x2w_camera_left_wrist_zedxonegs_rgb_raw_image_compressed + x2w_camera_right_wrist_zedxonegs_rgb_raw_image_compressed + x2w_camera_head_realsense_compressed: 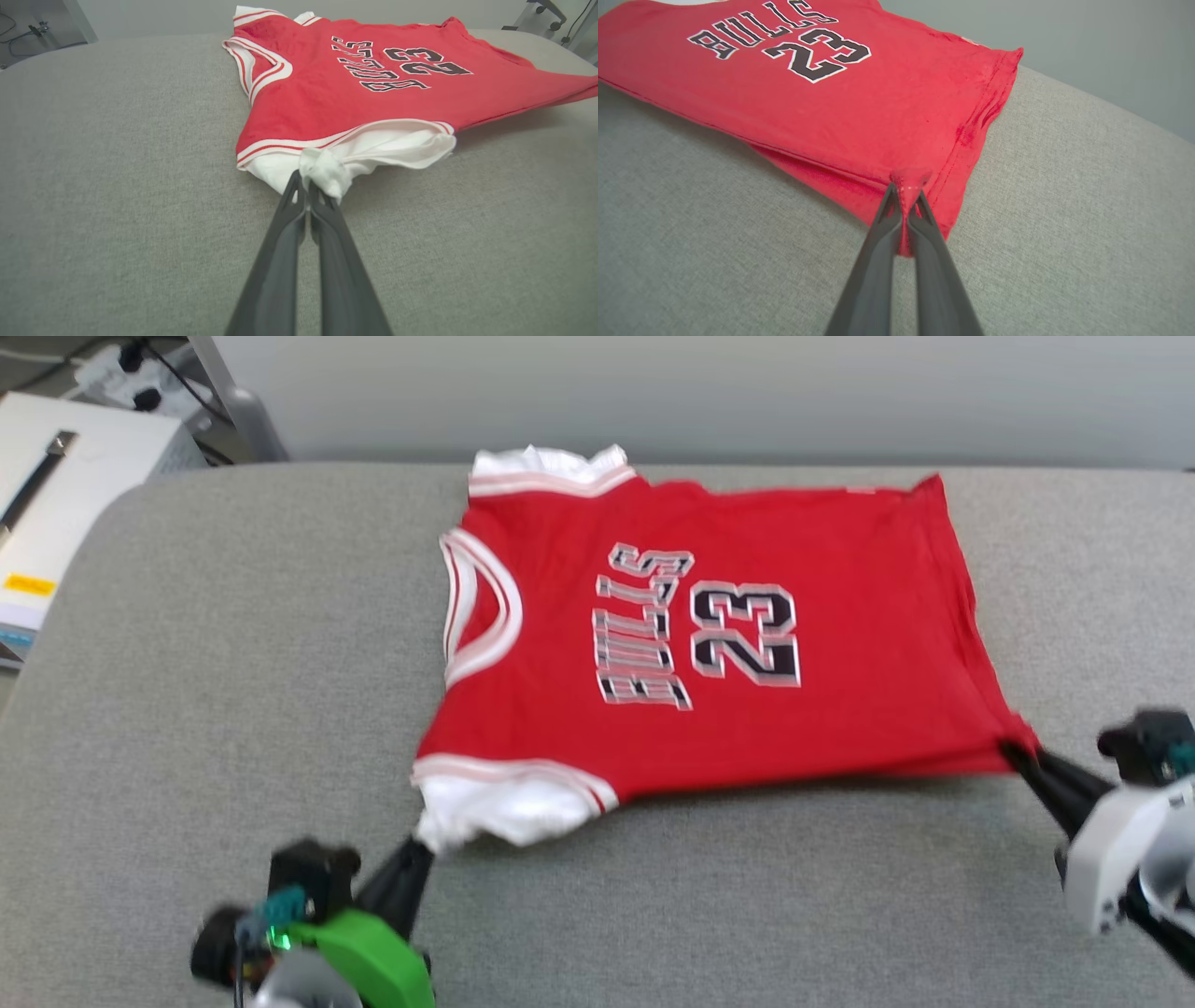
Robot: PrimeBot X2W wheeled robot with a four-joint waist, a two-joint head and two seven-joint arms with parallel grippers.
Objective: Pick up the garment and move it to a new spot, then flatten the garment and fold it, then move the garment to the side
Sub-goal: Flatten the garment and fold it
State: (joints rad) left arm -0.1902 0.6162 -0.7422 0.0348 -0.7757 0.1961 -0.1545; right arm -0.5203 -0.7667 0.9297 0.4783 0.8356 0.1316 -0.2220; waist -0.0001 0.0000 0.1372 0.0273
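On grey cushion (pixel 233 663): garment (pixel 709 644) spread, lettering up, toward cushion's rear edge.
Left gripper (pixel 304 184): clenched on white sleeve (pixel 373 147), cushion's near side.
Right gripper (pixel 906 191): clenched on red hem corner (pixel 915 177).
Behind cushion: pale wall (pixel 747 392).

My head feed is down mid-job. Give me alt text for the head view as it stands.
The garment, a red jersey lettered BULLS 23, lies spread on the grey padded surface, collar toward the robot's left. The left gripper is shut on its near white sleeve, and the right gripper is shut on its near hem corner.
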